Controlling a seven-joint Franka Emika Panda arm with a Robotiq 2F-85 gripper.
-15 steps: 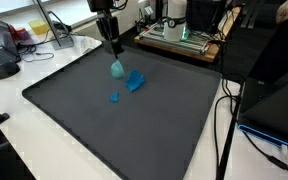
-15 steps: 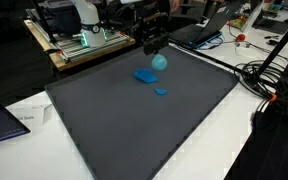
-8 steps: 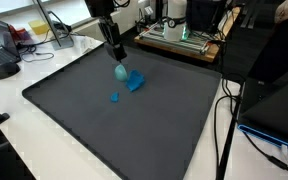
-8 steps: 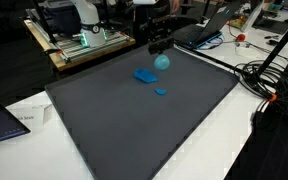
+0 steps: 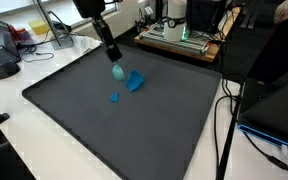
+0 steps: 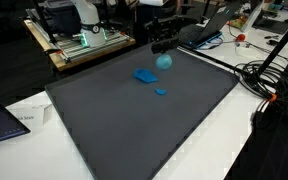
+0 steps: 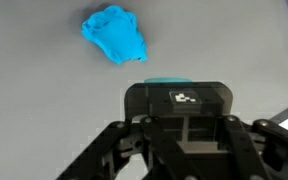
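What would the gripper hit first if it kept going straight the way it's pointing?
Most likely the teal ball: the gripper angles down at it, well above the dark mat. The crumpled blue piece lies to one side, off that line. The exact gap is unclear.

Wrist view: the gripper's body covers most of the teal object (image 7: 166,80); only a thin strip shows, shape not determinable. Gripper's rear part cut off at bottom edge. In an exterior view the gripper (image 5: 115,62) is too small to tell jaw gap or contact w/ object. Arm (image 5: 94,18) cut off at top edge.
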